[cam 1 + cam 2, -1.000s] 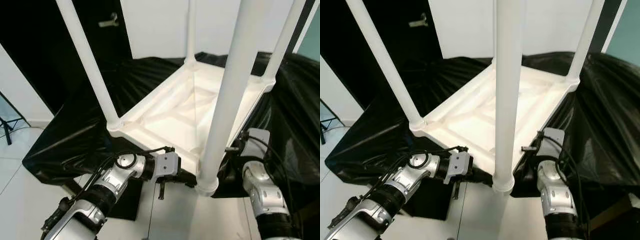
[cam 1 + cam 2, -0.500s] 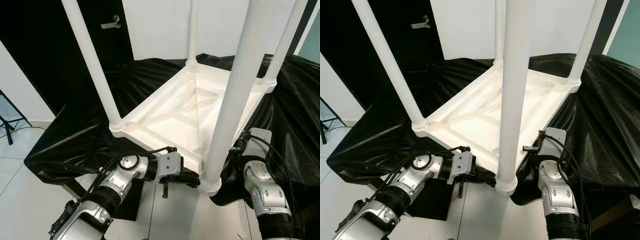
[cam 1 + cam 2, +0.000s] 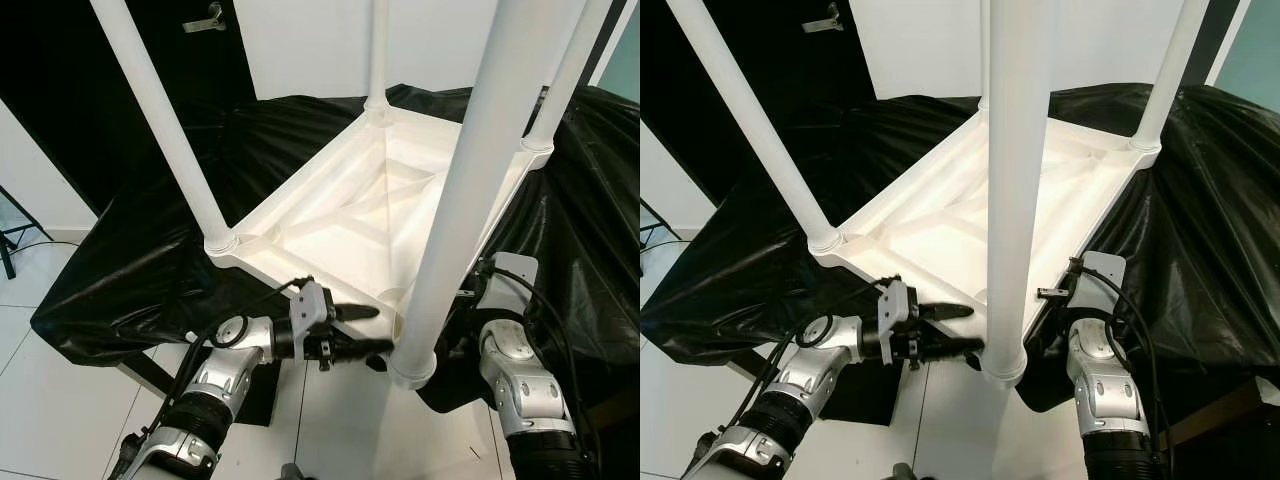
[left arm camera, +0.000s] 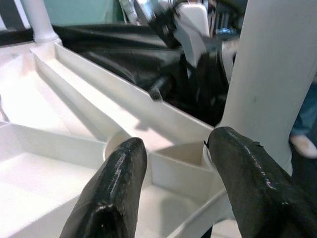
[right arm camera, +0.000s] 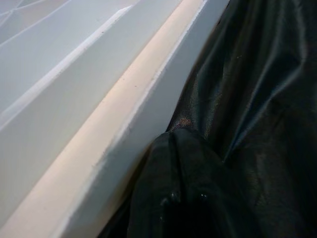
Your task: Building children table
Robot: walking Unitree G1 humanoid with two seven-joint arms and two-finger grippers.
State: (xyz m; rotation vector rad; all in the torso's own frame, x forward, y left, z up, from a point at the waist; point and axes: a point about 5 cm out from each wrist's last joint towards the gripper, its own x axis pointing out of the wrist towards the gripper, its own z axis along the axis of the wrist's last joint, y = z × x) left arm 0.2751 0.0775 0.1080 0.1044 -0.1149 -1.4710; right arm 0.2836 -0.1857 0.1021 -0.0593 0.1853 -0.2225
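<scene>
Left gripper (image 3: pixel 368 328), jaws spread at the near leg (image 3: pixel 470 190): close squarely round its base; right jaws' state unreadable.

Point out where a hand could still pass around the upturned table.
Free: the wide gaps between the four legs above the table underside, and the black cloth left of it. Crowded: the near corner, where the open left gripper straddles the rim beside the near leg and the right gripper presses in.
</scene>
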